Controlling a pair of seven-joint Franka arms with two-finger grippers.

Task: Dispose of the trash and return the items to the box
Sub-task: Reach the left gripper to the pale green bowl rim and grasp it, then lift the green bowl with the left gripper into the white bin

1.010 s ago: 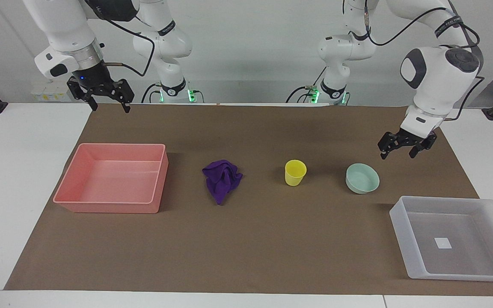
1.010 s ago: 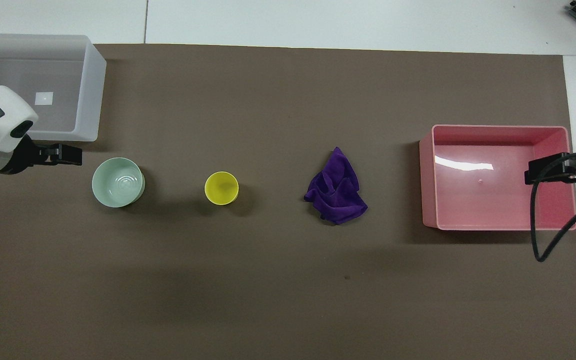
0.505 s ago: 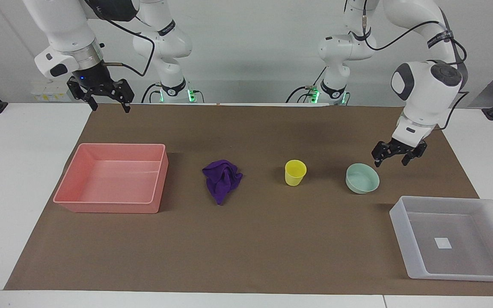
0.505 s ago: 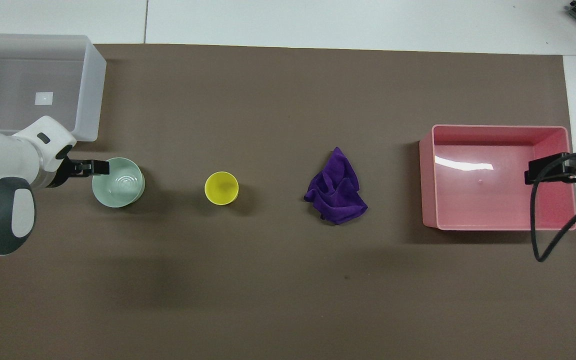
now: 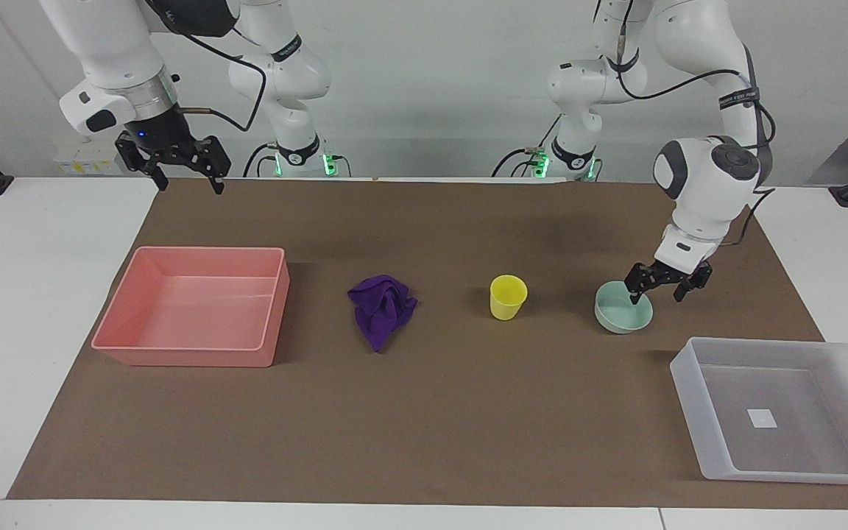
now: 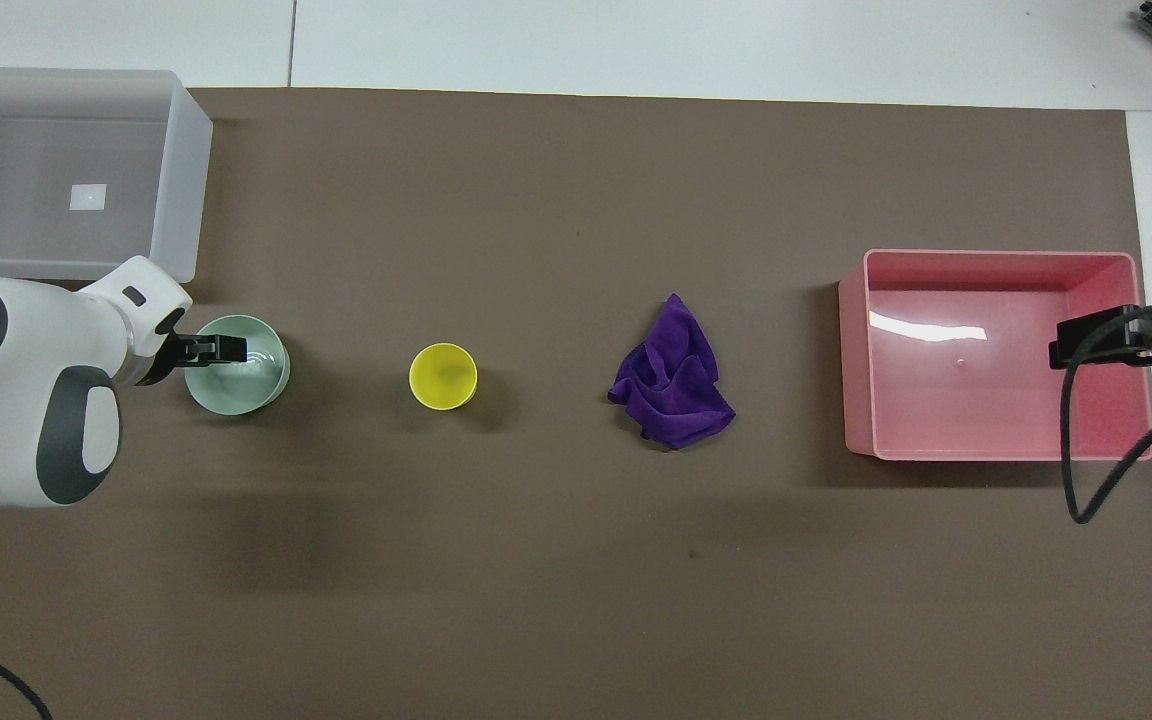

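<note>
A shallow mint-green bowl [image 5: 623,310] sits upright on the brown mat [image 5: 424,412], round and smooth-walled, at my left arm's end of the table. Beside it, toward the middle, stands a small yellow cup [image 5: 507,297], mouth up, and next along lies a crumpled deep-purple cloth wad [image 5: 382,308], all folds. The three are in a row, well apart. The translucent whitish tray [image 5: 693,383] with its white square sticker [image 5: 762,418] lies farther from me than the bowl, at the mat's corner; the pink tray [image 5: 188,358] rests at my right arm's end.

My left gripper [image 5: 661,286] hangs low at the bowl's rim on the side to my left, wrist bent down from a folded elbow, fingers apart with one tip over the bowl's inside and the other outside it. I cannot tell whether a tip touches the rim. My right gripper [image 5: 187,171] waits raised over the pink tray, fingers apart.
</note>
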